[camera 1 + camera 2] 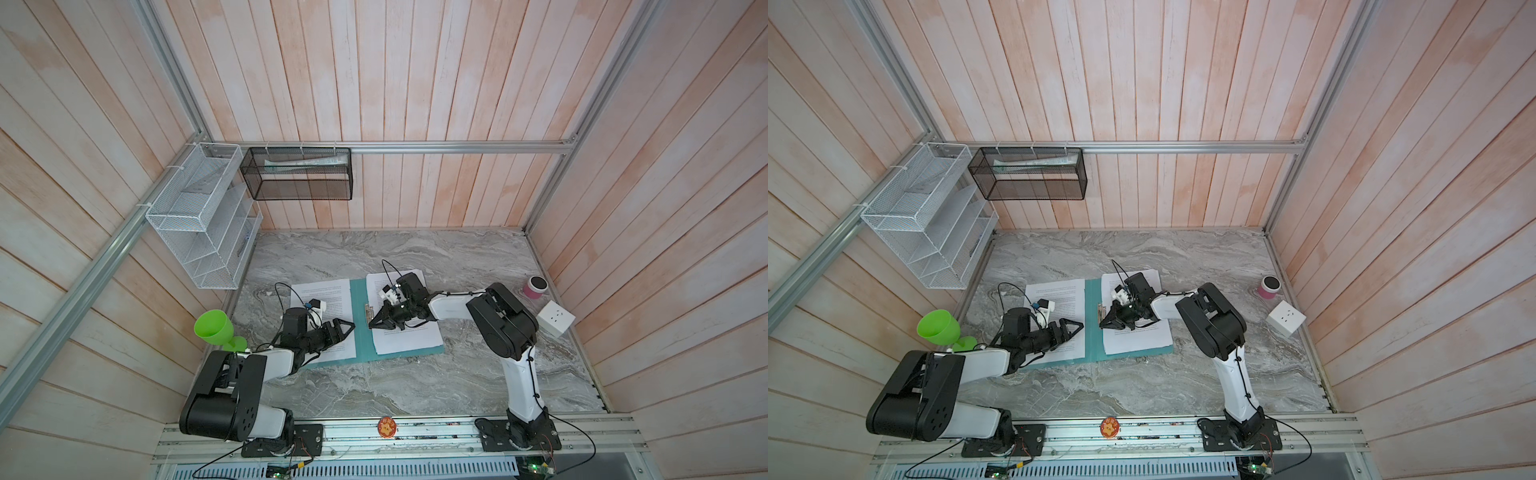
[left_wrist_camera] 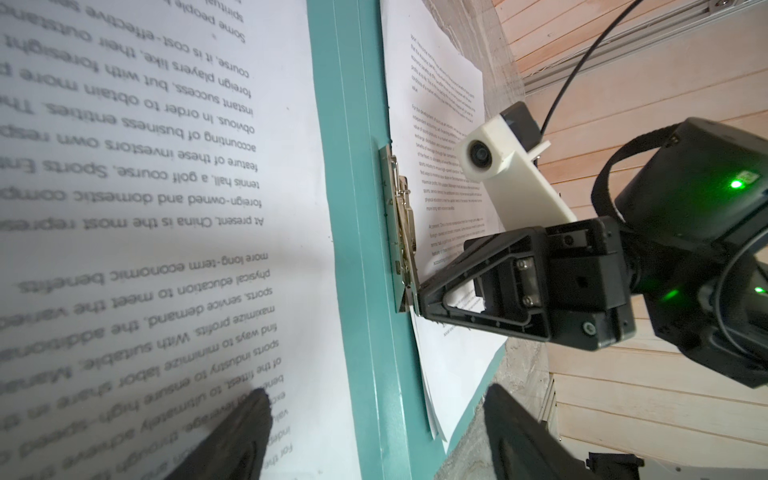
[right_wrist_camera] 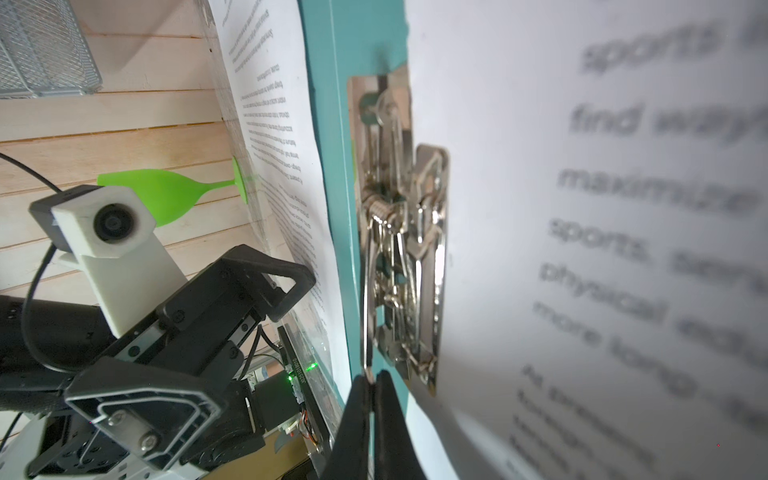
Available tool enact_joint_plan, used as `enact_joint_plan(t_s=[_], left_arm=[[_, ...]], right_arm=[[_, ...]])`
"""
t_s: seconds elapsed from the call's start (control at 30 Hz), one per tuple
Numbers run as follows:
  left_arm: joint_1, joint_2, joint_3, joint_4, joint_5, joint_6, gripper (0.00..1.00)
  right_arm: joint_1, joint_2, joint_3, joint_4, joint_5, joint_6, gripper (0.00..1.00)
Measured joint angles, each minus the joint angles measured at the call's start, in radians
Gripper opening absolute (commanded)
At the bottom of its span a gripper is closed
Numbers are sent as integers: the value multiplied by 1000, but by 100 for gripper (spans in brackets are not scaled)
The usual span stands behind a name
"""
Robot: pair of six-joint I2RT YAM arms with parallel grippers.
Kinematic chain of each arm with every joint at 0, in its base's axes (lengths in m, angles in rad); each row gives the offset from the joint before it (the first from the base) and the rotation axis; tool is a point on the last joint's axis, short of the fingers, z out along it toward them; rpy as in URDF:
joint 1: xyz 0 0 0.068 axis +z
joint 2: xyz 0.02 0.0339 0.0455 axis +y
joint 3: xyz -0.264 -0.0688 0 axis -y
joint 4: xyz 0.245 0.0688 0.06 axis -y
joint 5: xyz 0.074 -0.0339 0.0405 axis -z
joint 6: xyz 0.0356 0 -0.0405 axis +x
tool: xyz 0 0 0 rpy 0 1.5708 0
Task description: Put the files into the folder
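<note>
The folder [image 1: 358,299] lies open on the counter [image 1: 415,386], files [image 1: 415,341] on both covers; its clip [image 1: 368,311] runs 12-to-6 down the middle; right gripper [image 3: 372,380] has fingers pinched tight at the clip's 6 o'clock end, so it's nearer; left gripper [image 2: 376,390] hovers at 9 o'clock, fingers wide.

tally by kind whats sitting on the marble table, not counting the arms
teal folder: 1
piles of files: 2, left pile, right pile
green goblet: 1
pink cup: 1
white socket cube: 1
total: 6
</note>
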Motion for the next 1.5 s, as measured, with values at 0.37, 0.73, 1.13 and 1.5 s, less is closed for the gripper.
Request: enact_joint_plan(t_s=[0.37, 0.73, 1.13, 1.5], left_arm=[[0, 13, 11, 0, 5, 3, 82], [5, 23, 16, 5, 5, 10, 82], [5, 35, 34, -3, 15, 15, 86], [5, -74, 98, -197, -5, 23, 87]], right_arm=[[13, 16, 57, -114, 47, -81, 0], [22, 38, 93, -128, 35, -90, 0], [12, 5, -11, 52, 0, 40, 0], [-27, -29, -60, 34, 0, 20, 0]])
